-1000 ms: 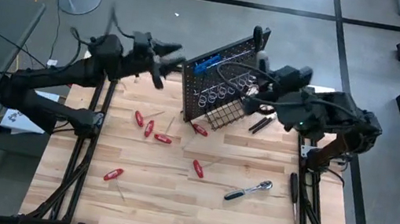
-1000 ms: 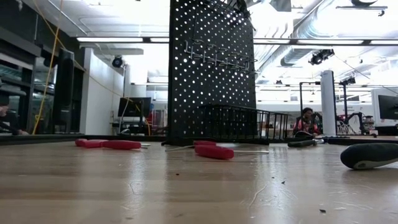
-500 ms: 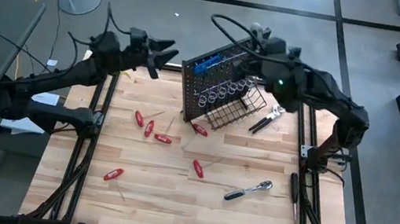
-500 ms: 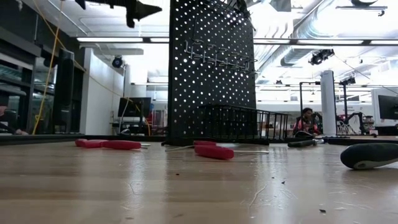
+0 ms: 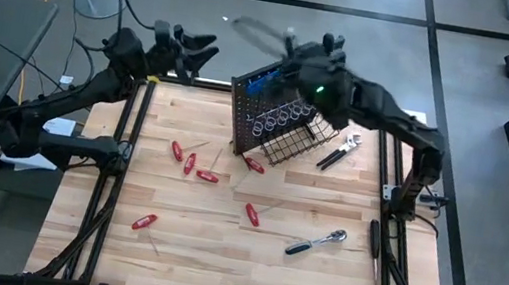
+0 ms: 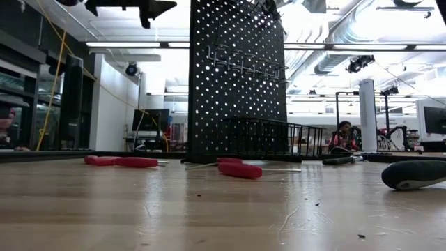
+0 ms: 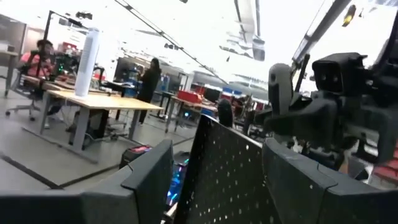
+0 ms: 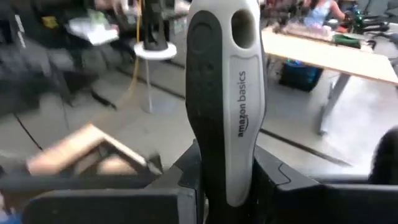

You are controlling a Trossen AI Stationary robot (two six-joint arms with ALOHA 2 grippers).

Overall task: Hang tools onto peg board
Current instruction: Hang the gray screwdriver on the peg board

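**Right arm carries a tool above the board; left arm waits.**
Your right gripper (image 8: 225, 163), upper centre of the high view, is clamped on a grey-and-black handle (image 8: 225, 93) over the peg board's (image 5: 266, 99) top edge. Your left gripper (image 5: 197, 53), upper left, stands open and empty. Next, judge that you must lower the handle to a free hook (image 6: 244, 61). Red screwdrivers (image 5: 189, 161) and a ratchet (image 5: 316, 242) lie at centre frame; room is tight by the basket (image 5: 297, 144).
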